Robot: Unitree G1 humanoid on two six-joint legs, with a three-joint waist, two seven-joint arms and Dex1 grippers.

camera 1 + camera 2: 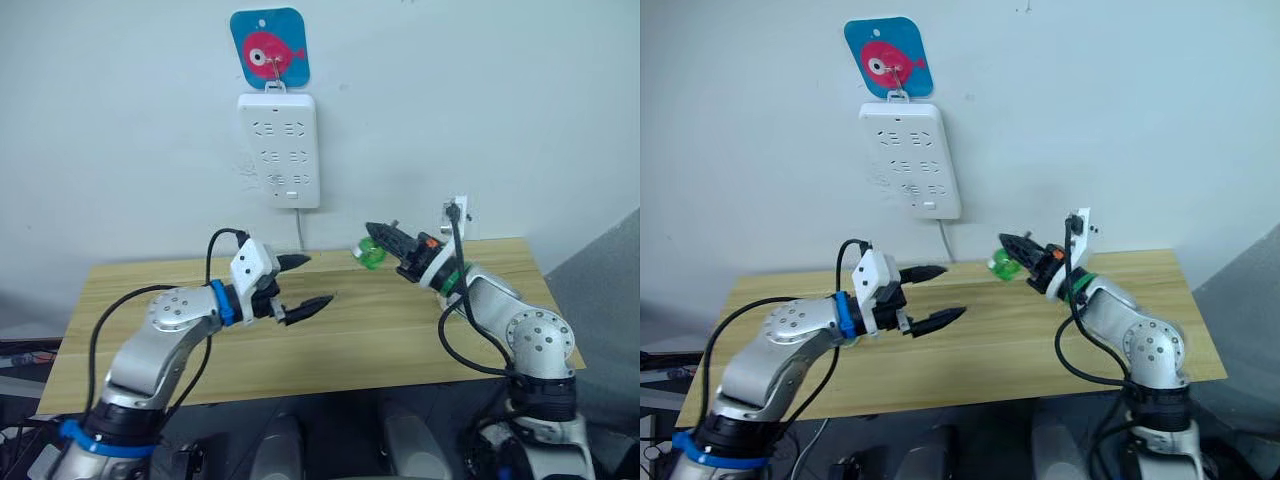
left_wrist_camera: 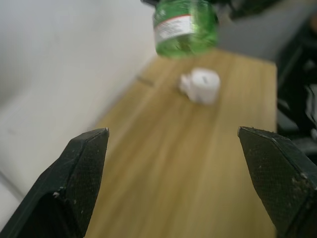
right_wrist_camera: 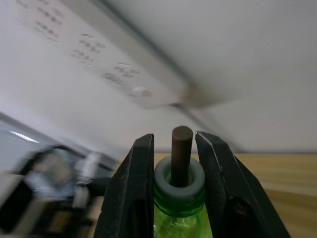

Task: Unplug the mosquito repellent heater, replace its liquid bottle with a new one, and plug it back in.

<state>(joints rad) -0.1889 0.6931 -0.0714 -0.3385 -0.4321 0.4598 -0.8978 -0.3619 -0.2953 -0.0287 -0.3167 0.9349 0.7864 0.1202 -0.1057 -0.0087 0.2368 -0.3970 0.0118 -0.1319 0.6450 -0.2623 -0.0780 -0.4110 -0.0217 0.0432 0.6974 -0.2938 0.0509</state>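
Right claw [image 1: 380,238] grips green bottle [image 1: 371,254] lengthwise, wick pointing up.

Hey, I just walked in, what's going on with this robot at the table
The robot is partway through swapping the liquid bottle on a mosquito repellent heater. Its right gripper is shut on a green liquid bottle, pinching it at the neck just below the wick and holding it up above the wooden table. The left gripper hangs open over the table, holding nothing. The white heater lies on the tabletop with no bottle in it, unplugged from the white power strip on the wall.
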